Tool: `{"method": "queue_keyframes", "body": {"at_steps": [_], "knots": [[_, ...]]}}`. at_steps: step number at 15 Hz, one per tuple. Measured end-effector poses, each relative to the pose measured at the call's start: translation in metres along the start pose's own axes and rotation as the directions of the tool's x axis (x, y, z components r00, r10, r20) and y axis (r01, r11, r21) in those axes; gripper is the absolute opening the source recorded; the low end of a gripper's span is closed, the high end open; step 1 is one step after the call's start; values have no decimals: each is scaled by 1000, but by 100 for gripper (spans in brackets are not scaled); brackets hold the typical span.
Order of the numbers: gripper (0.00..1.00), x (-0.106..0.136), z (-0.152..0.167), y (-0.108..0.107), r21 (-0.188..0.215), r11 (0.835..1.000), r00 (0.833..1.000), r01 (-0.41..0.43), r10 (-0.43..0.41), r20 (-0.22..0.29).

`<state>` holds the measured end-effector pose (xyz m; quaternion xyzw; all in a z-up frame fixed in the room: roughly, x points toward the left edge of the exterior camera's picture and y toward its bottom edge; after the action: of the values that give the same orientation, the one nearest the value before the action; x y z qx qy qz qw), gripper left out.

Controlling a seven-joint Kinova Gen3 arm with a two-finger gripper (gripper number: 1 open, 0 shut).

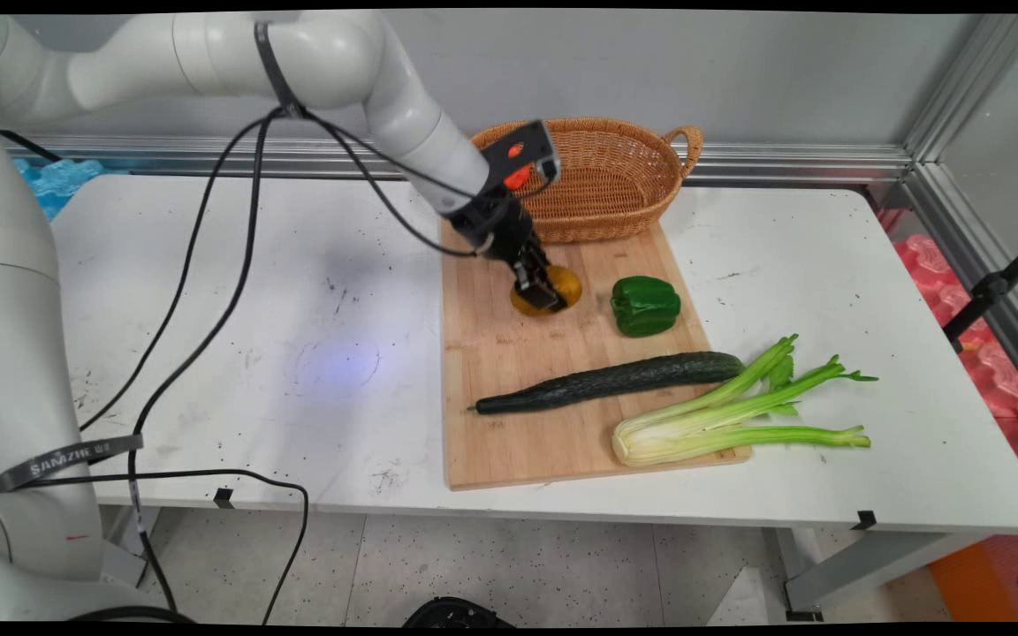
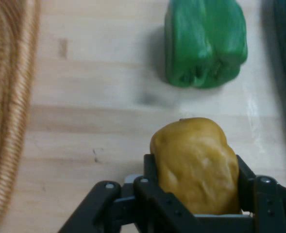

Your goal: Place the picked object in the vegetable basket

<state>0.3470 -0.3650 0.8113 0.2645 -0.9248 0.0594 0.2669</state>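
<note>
On board (image 1: 509,424), gripper (image 1: 544,296) around potato (image 1: 562,284)

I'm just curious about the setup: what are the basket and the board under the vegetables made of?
The basket looks like woven wicker or rattan: tan strands in rows, with looped handles. The board looks like pale wood, perhaps bamboo, judging by its long parallel strips and matte finish. The pincer on it grips a yellowish potato.

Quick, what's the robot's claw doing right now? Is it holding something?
Gripper: closed on the yellow potato, one finger on each side, down on the wooden cutting board.
</note>
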Motion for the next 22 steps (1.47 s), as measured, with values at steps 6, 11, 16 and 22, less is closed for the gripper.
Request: {"method": "queue_keyframes", "body": {"at_steps": [6,11,16,22], "knots": [[0,35,-23,-21,13,1000,998,-13,13,-57],[0,65,-35,-59,84,996,993,-26,35,-110],[0,81,-31,-108,171,984,988,-41,65,-137],[0,79,-14,-161,244,967,987,-69,101,-121]]}}
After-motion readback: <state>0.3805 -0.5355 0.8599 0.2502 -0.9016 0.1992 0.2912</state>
